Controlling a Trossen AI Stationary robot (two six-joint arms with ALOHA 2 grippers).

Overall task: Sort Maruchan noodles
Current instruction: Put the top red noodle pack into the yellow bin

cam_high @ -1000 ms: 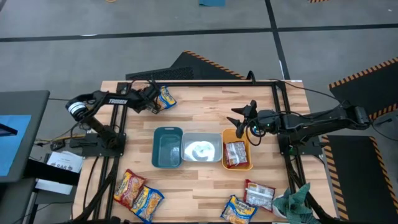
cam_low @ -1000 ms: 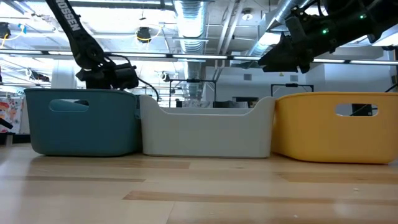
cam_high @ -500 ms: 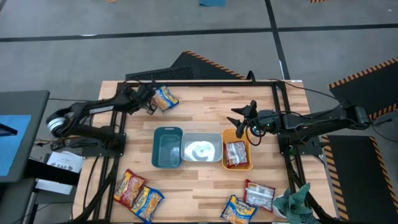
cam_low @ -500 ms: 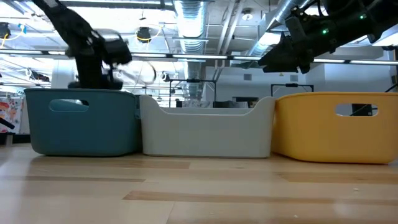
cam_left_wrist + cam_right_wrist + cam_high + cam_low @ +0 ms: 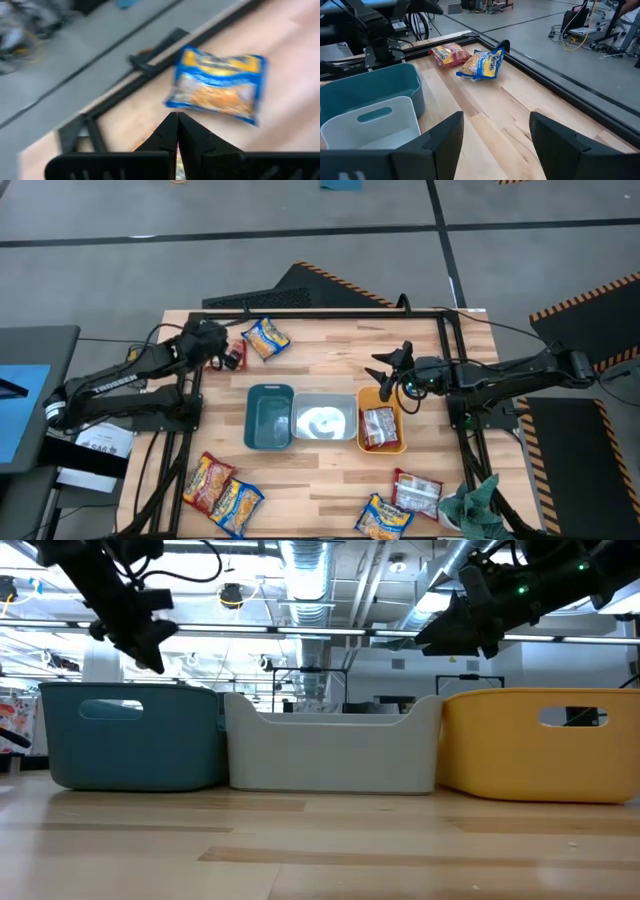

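Note:
My left gripper [image 5: 226, 355] [image 5: 175, 126] is shut and hangs over the table's far left corner, above a red packet [image 5: 237, 359] [image 5: 447, 52] lying there. I see nothing between its fingers. A yellow-and-blue packet [image 5: 265, 337] [image 5: 217, 89] lies flat just beyond it. My right gripper [image 5: 386, 376] [image 5: 495, 145] is open and hovers over the far edge of the orange bin [image 5: 399, 446], which holds one red packet [image 5: 378, 427]. More packets lie near the front edge: a red one [image 5: 205, 480], a yellow one [image 5: 238, 505], another yellow one [image 5: 383, 518] and another red one [image 5: 415, 493].
A teal bin [image 5: 268, 417], a clear bin [image 5: 323, 420] and the orange bin stand side by side mid-table. A black frame rail [image 5: 320, 311] runs along the far edge. A green cloth [image 5: 470, 502] lies at the near right corner. Bare wood shows between the bins and the far rail.
My left gripper has drawn back from the yellow-and-blue packet toward the table's left edge and has risen, as the low view shows. The packet stays lying near the far rail. My right arm has kept still.

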